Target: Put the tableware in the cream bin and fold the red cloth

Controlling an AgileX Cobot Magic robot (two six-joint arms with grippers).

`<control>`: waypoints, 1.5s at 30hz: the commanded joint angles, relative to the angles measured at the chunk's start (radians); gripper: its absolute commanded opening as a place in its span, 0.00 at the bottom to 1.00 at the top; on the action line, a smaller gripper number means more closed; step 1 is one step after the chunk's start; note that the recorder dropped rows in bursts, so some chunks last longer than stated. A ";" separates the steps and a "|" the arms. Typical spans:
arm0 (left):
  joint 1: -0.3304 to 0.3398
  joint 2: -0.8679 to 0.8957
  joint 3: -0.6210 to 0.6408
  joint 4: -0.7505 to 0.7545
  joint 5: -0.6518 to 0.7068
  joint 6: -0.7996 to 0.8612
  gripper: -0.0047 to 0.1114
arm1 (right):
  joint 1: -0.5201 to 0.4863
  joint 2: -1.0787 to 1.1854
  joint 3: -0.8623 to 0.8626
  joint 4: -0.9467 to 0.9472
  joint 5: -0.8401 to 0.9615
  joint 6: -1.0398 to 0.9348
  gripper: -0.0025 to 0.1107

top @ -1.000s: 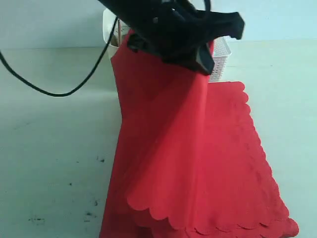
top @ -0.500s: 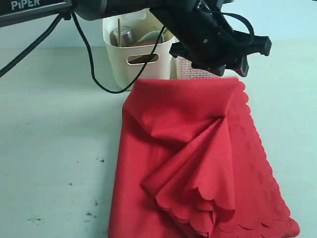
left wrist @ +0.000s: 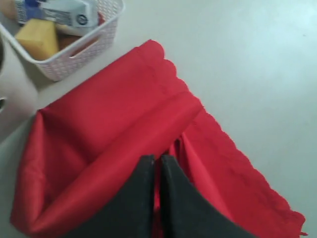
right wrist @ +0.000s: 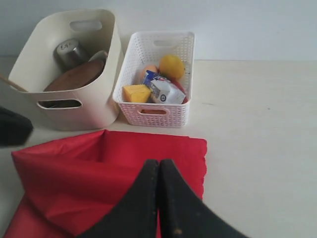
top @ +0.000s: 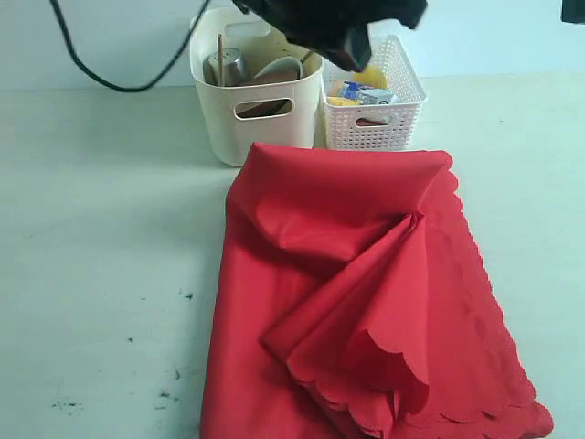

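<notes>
The red cloth (top: 366, 293) lies on the table, loosely doubled over, with a rumpled ridge running across its top layer and scalloped edges at the right and front. Behind it stands the cream bin (top: 260, 128). The bin holds the steel cup (right wrist: 69, 52), the brown plate (right wrist: 74, 77), the bowl (top: 279, 67) and a chopstick (top: 219, 59). My left gripper (left wrist: 157, 157) hangs shut above the cloth's far part, holding nothing; in the exterior view the left gripper (top: 355, 53) is over the bins. The right gripper (right wrist: 158, 161) is shut and empty, high up to the right of the cloth.
A white lattice basket (top: 375, 128) stands right of the cream bin, holding a lemon (right wrist: 171, 65), a cheese wedge (right wrist: 136, 92) and a milk carton (right wrist: 163, 89). A black cable (top: 119, 84) hangs at the back left. Bare table lies on both sides of the cloth.
A second ago the left gripper held the cloth's edge high. It laid that edge over to the right, let go and has pulled back up above the bins. The cloth now lies still.
</notes>
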 commanded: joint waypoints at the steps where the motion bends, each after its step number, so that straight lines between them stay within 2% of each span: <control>1: 0.009 -0.125 0.107 0.077 0.034 0.016 0.05 | -0.003 0.022 -0.003 0.131 0.070 -0.167 0.02; 4: 0.009 -0.205 0.263 0.101 0.008 0.022 0.05 | -0.003 0.050 -0.003 0.220 0.122 -0.249 0.02; 11: 0.018 -0.293 0.728 0.097 -0.219 0.018 0.05 | -0.003 0.163 -0.003 0.566 0.187 -0.571 0.02; 16: 0.018 -0.246 0.898 0.089 -0.355 0.025 0.05 | -0.002 0.309 -0.003 0.870 0.252 -0.855 0.02; 19: 0.018 -0.209 0.918 0.057 -0.389 0.054 0.05 | 0.017 0.383 -0.003 0.933 0.311 -0.914 0.02; 24: 0.016 -0.154 0.918 -0.055 -0.459 0.150 0.05 | 0.116 0.435 -0.003 0.879 0.294 -0.909 0.02; 31: 0.008 -0.072 0.918 -0.153 -0.484 0.210 0.05 | 0.235 0.509 -0.001 0.616 0.226 -0.718 0.02; 34: -0.015 -0.052 0.918 -0.171 -0.437 0.270 0.05 | 0.242 0.562 -0.001 0.558 0.163 -0.667 0.02; 45: -0.099 -0.051 0.948 -0.171 -0.371 0.258 0.04 | 0.242 0.772 -0.001 0.377 0.000 -0.567 0.02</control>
